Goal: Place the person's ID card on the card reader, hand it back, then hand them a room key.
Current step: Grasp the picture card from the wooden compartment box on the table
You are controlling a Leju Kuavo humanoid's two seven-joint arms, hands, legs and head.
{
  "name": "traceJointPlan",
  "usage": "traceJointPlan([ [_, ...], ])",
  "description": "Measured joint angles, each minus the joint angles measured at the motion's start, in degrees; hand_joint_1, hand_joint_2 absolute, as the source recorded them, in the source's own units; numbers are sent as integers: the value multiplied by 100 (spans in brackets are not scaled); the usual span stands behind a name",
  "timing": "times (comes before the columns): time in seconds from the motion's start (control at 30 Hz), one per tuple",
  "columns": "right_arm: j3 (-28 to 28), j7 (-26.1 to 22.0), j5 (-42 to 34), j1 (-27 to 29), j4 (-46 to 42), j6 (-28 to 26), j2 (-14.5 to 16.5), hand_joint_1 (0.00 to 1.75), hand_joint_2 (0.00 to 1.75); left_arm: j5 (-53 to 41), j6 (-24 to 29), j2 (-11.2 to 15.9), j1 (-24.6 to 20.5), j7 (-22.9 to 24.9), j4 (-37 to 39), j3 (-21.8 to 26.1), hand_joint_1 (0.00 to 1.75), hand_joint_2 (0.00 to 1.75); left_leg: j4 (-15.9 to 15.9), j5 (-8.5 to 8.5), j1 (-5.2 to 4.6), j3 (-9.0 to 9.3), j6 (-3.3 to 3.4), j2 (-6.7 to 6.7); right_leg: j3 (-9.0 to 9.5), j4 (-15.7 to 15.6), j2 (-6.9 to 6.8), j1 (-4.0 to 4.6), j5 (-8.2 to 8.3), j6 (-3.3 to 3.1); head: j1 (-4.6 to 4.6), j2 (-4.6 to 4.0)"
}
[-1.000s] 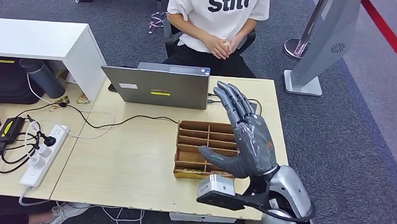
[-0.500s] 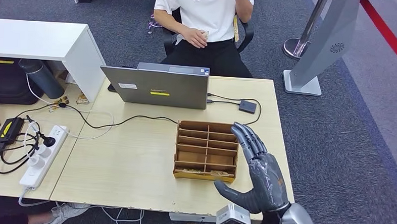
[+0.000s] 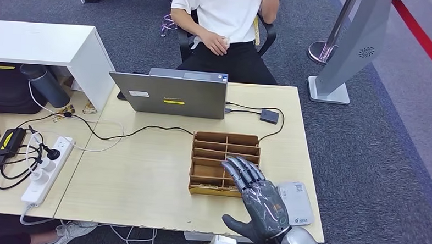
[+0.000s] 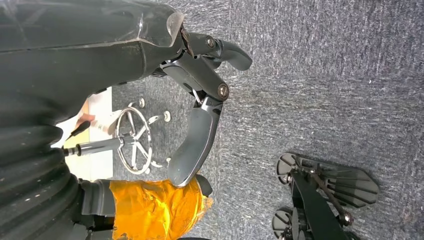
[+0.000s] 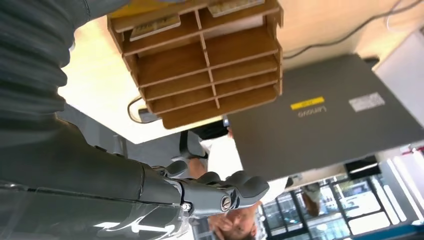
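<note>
— Head view, the surface?
— A pale desk point(image 3: 145, 174) on grey carpet; laptop point(image 3: 171, 94), wooden card organizer point(image 3: 223, 155), card reader point(image 3: 269, 116) behind it.
— Fingers?
— Right hand point(image 3: 260, 203) spread, empty, over the organizer's near corner.
— Left wrist view?
— Left hand point(image 4: 200, 115) apart, empty, above carpet.

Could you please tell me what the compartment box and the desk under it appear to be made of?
The compartment box looks like thin unpainted wood or plywood: matte brown, with slotted dividers and darker cut edges. The desk looks like pale wood-grain laminate board with a smooth, low-sheen top; solid wood cannot be ruled out.
</note>
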Motion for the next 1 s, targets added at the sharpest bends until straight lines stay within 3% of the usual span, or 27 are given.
traceJointPlan([
  [0.47, 700, 184, 238, -381, 606, -193, -290, 0, 175, 0, -38, 6, -19, 1, 0, -46, 0, 175, 0, 0, 0, 1, 0, -1, 0, 0, 0, 0, 0, 0, 1, 0],
  [1.0, 866, 642, 806, -560, 1239, -301, -305, 0, 175, 0, -53, 36, -34, 11, 0, -111, 0, 175, 0, 0, 0, 1, 0, -1, 1, 0, 0, 0, 0, 0, 1, 0],
])
